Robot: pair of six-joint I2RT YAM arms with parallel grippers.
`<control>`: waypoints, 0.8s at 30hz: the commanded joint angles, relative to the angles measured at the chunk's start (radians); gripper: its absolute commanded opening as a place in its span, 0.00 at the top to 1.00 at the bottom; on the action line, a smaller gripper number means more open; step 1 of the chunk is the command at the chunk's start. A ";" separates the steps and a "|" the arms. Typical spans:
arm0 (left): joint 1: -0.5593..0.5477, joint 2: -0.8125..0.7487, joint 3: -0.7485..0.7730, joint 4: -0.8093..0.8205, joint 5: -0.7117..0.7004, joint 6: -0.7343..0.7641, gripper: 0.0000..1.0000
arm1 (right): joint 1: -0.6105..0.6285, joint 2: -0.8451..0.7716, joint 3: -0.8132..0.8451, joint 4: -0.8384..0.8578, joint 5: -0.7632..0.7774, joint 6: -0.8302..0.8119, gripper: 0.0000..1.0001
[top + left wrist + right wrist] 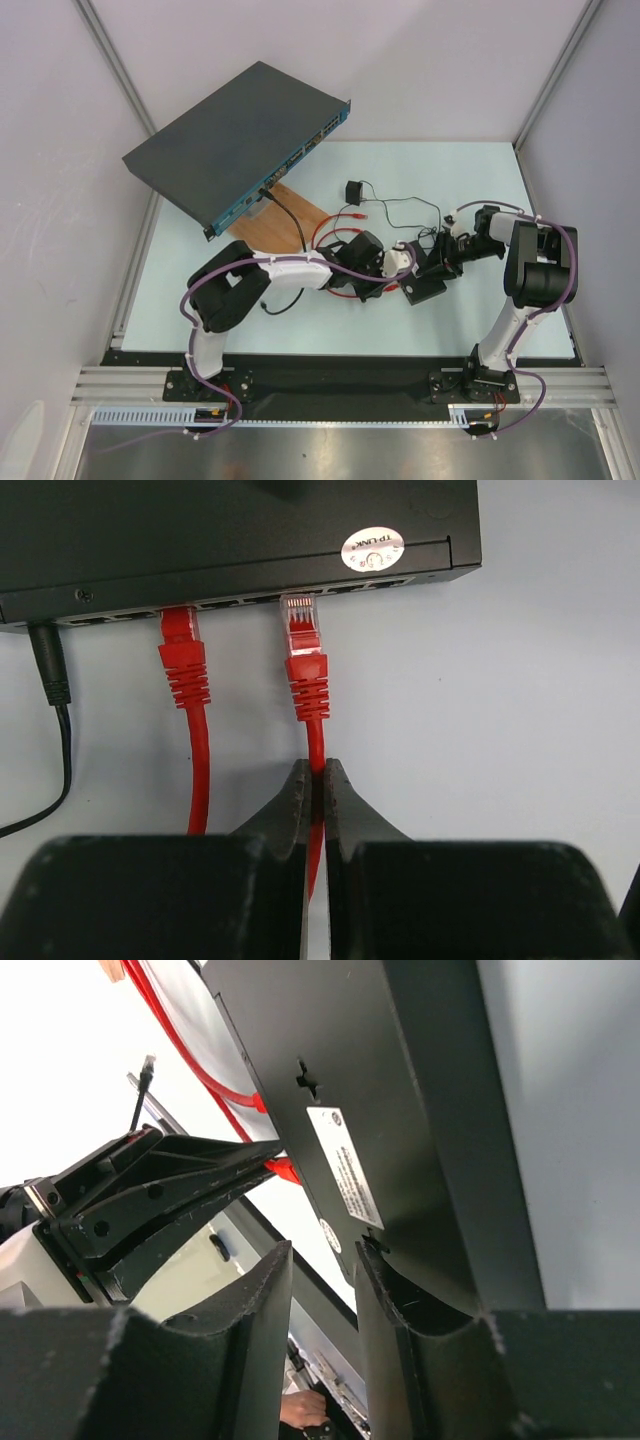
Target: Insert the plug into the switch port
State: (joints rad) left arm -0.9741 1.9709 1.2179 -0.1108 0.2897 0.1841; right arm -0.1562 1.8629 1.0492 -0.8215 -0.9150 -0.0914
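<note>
- Step in hand: lining up for insertion. The left gripper [318,780] is pinched tight on the red cable [316,735] just behind the plug [302,620]. The plug's tip sits at the mouth of the switch port [298,593] in the switch box [200,530] edge, seemingly not seated.
- Next: a straight, square push into the box.
- The right wrist view shows the right gripper [323,1250], its jaws partly apart below the box's white label [345,1165]. Whether they grip, I cannot tell.

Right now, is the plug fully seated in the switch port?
No: the plug shows its whole clear tip outside the switch port.
</note>
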 commanded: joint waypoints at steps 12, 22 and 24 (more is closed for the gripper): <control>-0.001 -0.012 0.022 0.023 0.060 0.025 1.00 | -0.097 -0.134 0.080 0.150 -0.021 0.122 0.60; -0.002 0.005 0.049 0.002 0.074 0.008 1.00 | -0.080 -0.124 0.057 0.165 0.238 0.094 0.44; -0.003 0.011 0.055 0.000 0.074 0.002 1.00 | -0.069 -0.104 0.055 0.140 0.240 0.059 0.43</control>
State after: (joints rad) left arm -0.9741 1.9759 1.2285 -0.1223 0.3290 0.1917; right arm -0.2401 1.7546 1.1091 -0.6765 -0.7376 -0.0025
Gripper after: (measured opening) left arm 0.058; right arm 0.566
